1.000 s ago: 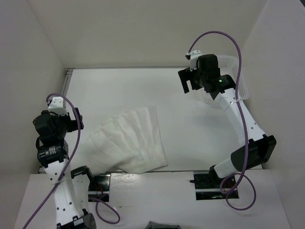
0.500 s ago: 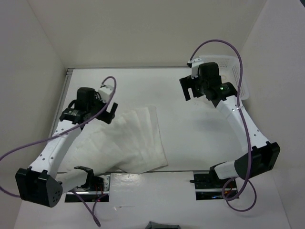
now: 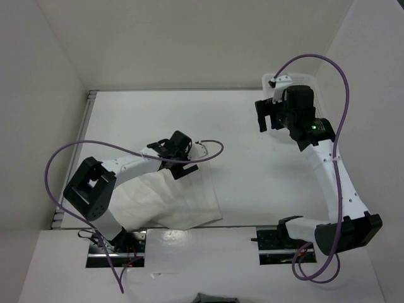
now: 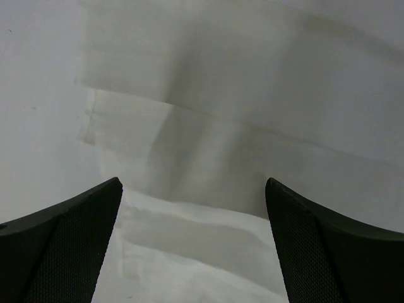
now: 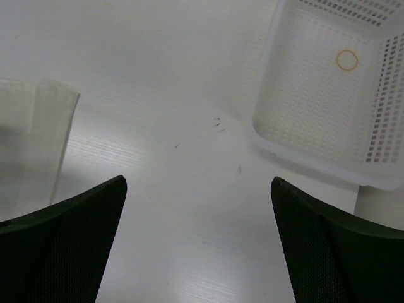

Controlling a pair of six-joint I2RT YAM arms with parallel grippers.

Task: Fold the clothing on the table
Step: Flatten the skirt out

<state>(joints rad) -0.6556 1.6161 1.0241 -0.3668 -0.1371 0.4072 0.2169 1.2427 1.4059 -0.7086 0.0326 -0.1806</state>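
Surface: we see a white matte surface boxed in by white walls; it carries everything in play.
Garment: the pleated white garment lies spread flat like a fan on the near-left part of the surface. We judge that no fold has been made yet.
Left pincer: the left pincer hangs over the garment's far edge with its jaws wide apart and nothing between them. Its wrist view shows layered pleat edges right below. We read this as lining up to take an edge that can be drawn over.
Right pincer: the right pincer is likewise spread wide and empty, over bare surface at the far right and well apart from the garment. Only a corner of cloth shows at the left of its wrist view. We judge it is placed clear of the other arm's reach.
Basket: the white lattice basket sits in the far right corner, near the right pincer. An orange ring shows inside; we cannot tell whether it is loose or a mark.
Count: one garment, one basket, one surface, two pincers.
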